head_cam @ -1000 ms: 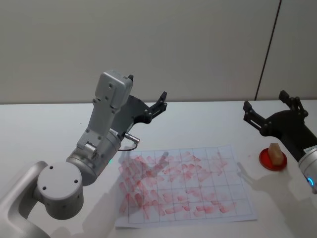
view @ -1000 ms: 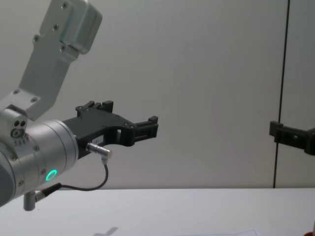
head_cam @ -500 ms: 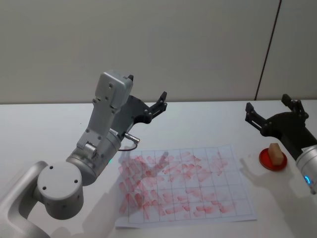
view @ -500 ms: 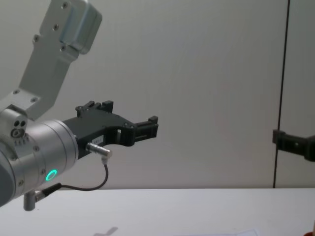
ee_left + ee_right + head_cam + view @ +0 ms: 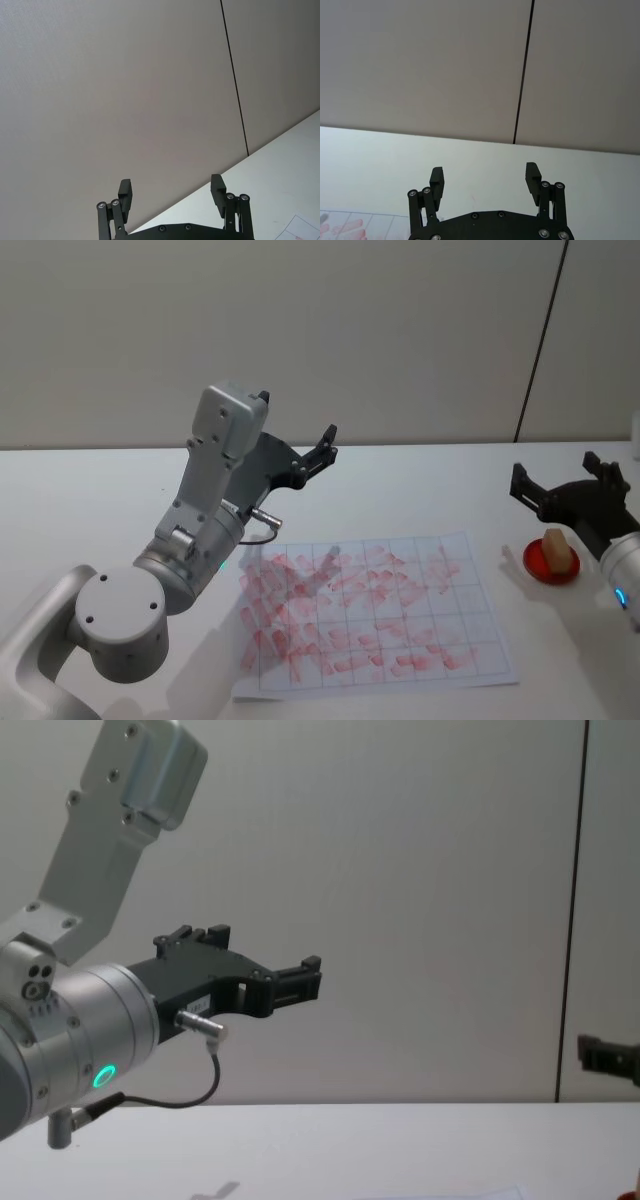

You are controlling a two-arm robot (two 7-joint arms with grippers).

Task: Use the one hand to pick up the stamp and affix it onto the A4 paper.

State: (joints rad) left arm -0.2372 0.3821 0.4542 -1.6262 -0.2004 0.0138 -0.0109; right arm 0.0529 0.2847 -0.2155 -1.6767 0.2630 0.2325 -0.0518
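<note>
The stamp (image 5: 560, 551), a small tan block, stands on a red round pad (image 5: 548, 565) at the table's right side. My right gripper (image 5: 566, 481) hovers open just above and behind it, holding nothing; its fingers (image 5: 437, 178) are spread wide in the right wrist view. The A4 paper (image 5: 375, 612) lies flat in the middle, ruled in a grid and covered with red stamp marks. My left gripper (image 5: 327, 448) is raised open over the table beyond the paper's far left corner, and it appears again in the chest view as the left gripper (image 5: 300, 982).
The white table (image 5: 90, 500) ends at a beige wall with a dark vertical seam (image 5: 540, 340). My left arm's grey body (image 5: 190, 540) rises over the paper's left edge.
My right gripper has drawn back to the right and lowered toward the stamp. The left arm, paper and stamp have stayed still.
</note>
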